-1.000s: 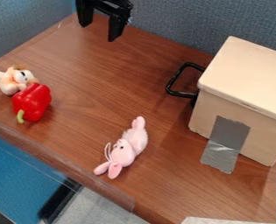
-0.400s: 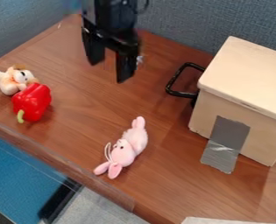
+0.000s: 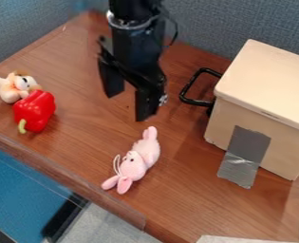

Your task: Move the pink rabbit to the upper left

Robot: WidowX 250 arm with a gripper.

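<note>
My gripper (image 3: 127,108) hangs from the top edge over the middle of the table, its two fingers spread apart with nothing between them. Just below it in the view lies the pink rabbit (image 3: 140,159), on the wooden table (image 3: 82,156) near the front edge. The rabbit's ears point to the lower left and its feet to the upper right, toward the gripper. Gripper and rabbit are apart.
At the left, a red pepper (image 3: 35,111) lies against a small cream plush toy (image 3: 14,87). A light wooden box (image 3: 266,99) with grey tape stands at the right, a black handle (image 3: 192,88) on its left side. Blue-grey partitions border the back.
From the top edge, my gripper has moved down and a little right in the view, closer to the rabbit. It has stayed open, and the rabbit has not moved.
</note>
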